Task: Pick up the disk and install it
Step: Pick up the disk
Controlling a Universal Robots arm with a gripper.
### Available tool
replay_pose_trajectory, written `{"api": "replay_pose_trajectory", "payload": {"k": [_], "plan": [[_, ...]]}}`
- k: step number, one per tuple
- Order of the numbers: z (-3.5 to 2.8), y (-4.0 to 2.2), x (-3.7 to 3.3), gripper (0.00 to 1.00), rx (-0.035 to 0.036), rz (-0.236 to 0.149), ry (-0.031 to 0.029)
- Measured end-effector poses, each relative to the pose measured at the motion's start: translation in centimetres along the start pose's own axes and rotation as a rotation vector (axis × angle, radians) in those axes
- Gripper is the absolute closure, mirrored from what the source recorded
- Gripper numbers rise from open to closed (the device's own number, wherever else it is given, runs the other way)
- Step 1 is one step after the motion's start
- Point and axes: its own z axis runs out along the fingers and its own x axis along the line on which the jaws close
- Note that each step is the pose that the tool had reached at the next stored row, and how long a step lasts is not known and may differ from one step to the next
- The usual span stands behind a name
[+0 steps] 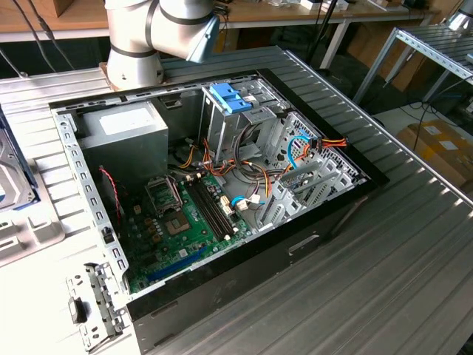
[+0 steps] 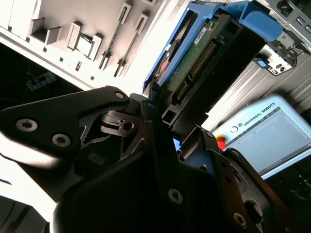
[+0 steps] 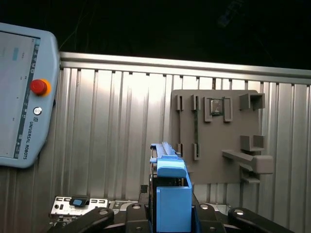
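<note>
Pincer (image 3: 172,216): clamped on flat grey hard drive in light-blue plastic carrier (image 3: 172,194), brighter blue tab end pointing away | Position: above ribbed metal worktop (image 3: 112,126), near grey slotted plastic plate (image 3: 218,136) beside worktop's edge

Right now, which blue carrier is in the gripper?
The one framing the disk, clamped in the gripper in both wrist views. The other carrier stands in the drive cage.
</note>
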Motion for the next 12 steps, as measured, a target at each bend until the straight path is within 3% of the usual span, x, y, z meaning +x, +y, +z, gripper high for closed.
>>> {"api": "replay_pose_trajectory", "payload": {"k": [12], "plan": [[-0.06, -0.77, 0.59, 0.64, -0.0001, 0.0, 0.0001]]}}
